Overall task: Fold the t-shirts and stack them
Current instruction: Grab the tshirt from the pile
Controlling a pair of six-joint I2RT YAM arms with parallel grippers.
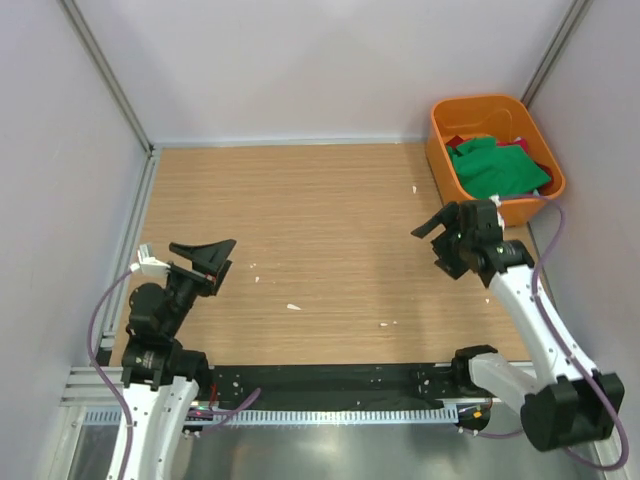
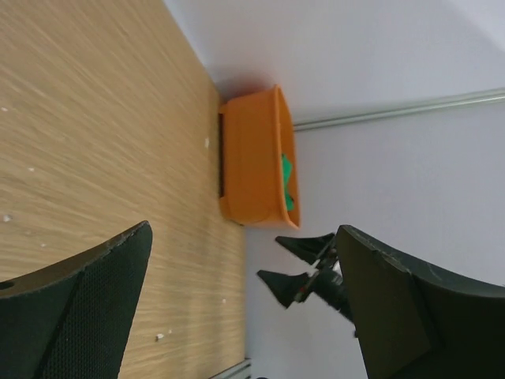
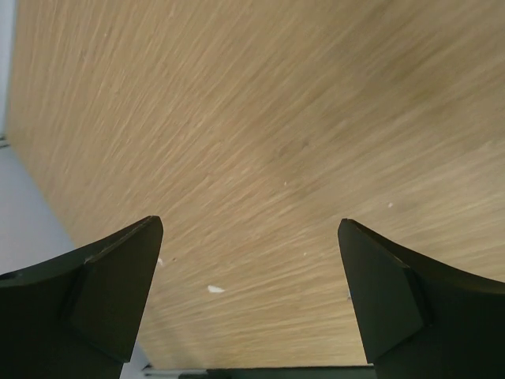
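The t-shirts lie crumpled in an orange bin [image 1: 441,160] at the table's back right corner. A bright green one [image 1: 495,168] is on top, with crimson red cloth [image 1: 519,148] showing beside it. My right gripper [image 1: 438,246] hovers open just in front of the bin, holding nothing. In its wrist view the right gripper [image 3: 248,223] has only bare wood between its fingers. My left gripper [image 1: 212,262] hangs open and empty over the table's left side. The left wrist view looks past the left gripper [image 2: 245,229] to the bin [image 2: 252,158], a sliver of green shirt [image 2: 287,178] and the right gripper [image 2: 304,264].
The wooden table [image 1: 300,200] carries a few small white scraps [image 1: 293,306]. Grey walls close it in on the left, back and right. A black base rail [image 1: 330,385] runs along the near edge between the arm bases.
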